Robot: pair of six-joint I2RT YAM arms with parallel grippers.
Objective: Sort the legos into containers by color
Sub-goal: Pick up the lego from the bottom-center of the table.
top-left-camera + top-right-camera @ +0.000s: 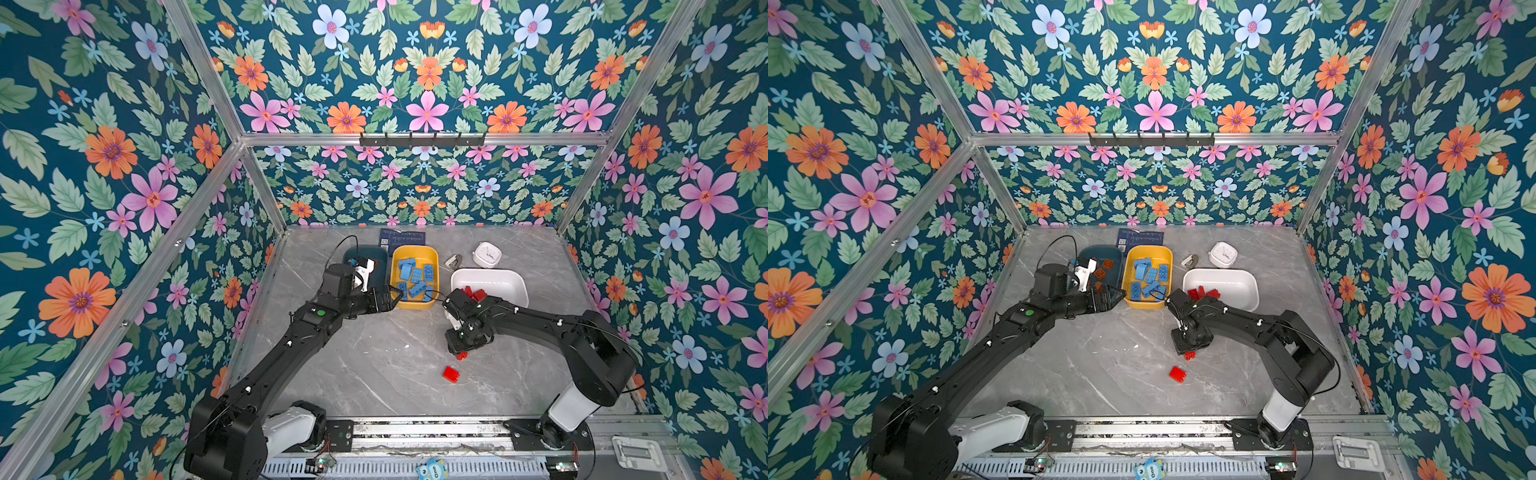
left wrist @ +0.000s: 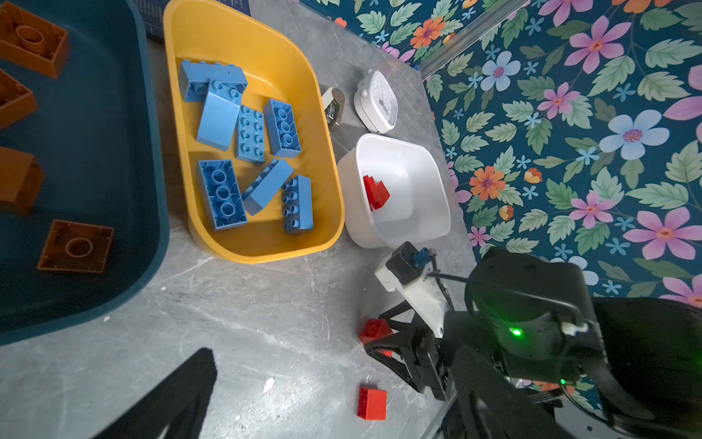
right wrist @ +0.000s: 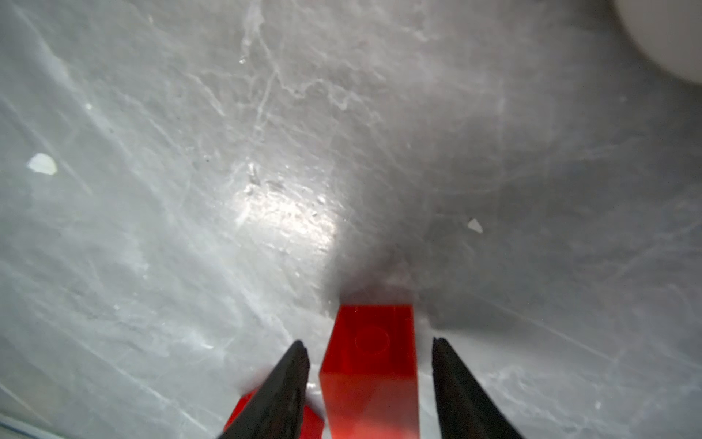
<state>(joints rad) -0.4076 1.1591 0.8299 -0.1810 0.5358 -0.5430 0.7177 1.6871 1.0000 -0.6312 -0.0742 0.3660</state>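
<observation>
Grey marble tabletop point(image 1: 374, 365), right hand point(image 3: 368, 340) low, fingers point(image 3: 288, 380) apart astride red brick point(image 3: 370, 384); left hand point(image 1: 1119, 297) wide-open.

Stone-look tabletop point(image 2: 266, 323): grey, white veining. Shallow plastic tubs: dark teal tub point(image 2: 114, 152), yellow tub point(image 2: 247, 41), white tub point(image 2: 425, 171). Studded plastic bricks: brown-orange bricks point(image 2: 76, 247), light blue bricks point(image 2: 222, 194), bright red bricks point(image 2: 376, 192). Printed wall panels point(image 1: 415, 83): deep teal, pink-orange-blue flowers, green leaves.

Teal tub point(image 1: 374, 250), yellow tub point(image 1: 415, 306) and white tub point(image 1: 519, 291) lining the table's point(image 1: 353, 374) far edge, bare centre open, loose red brick point(image 1: 451, 374) toward the near edge, right gripper point(image 1: 460, 354) low just beside it.
</observation>
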